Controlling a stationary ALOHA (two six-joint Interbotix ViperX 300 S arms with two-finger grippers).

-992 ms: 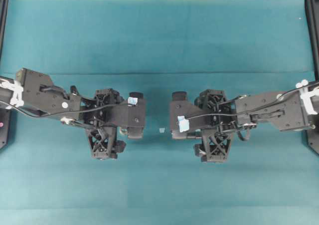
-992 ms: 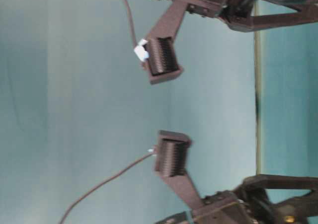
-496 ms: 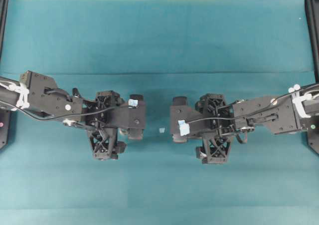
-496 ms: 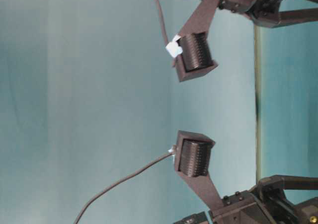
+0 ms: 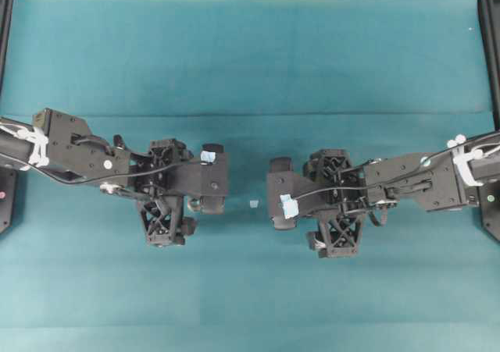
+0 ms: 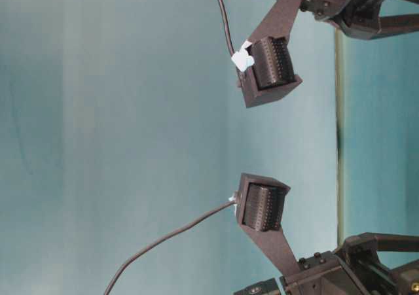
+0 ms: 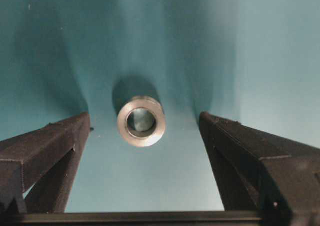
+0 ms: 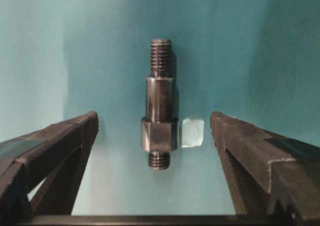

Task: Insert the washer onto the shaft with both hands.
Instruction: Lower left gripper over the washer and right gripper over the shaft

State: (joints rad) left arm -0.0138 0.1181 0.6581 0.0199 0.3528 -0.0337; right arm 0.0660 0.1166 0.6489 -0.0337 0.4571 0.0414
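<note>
From overhead I see both arms reaching in over the teal worktop (image 5: 250,63), heads facing each other across a narrow gap. My left gripper (image 5: 209,180) sits at about nine o'clock of the centre and my right gripper (image 5: 279,204) at about three o'clock. A tiny pale scrap (image 5: 253,204) lies on the cloth in the gap between them, touching neither.

Through the left wrist camera, the washer (image 7: 141,121) lies on the worktop between the two dark fingers (image 7: 45,151), roughly centred, with clear cloth on either side. It is a short silvery ring, seen nearly end-on, its dark hole facing the lens. The fingers are spread wide and released, touching nothing.

Through the right wrist camera, the shaft (image 8: 159,113) lies flat, its length running from twelve to six o'clock in that view. It has a threaded tip at the twelve o'clock end, a smooth middle body, a wider hex collar lower down and a short threaded stub at six o'clock. The pale scrap (image 8: 192,133) lies just beside the collar at its three o'clock side. The right fingers (image 8: 55,151) stand wide apart on either side, released and clear of the shaft.

In the table-level view I see two ribbed finger pads (image 6: 273,63) and a cable, nothing between them.
</note>
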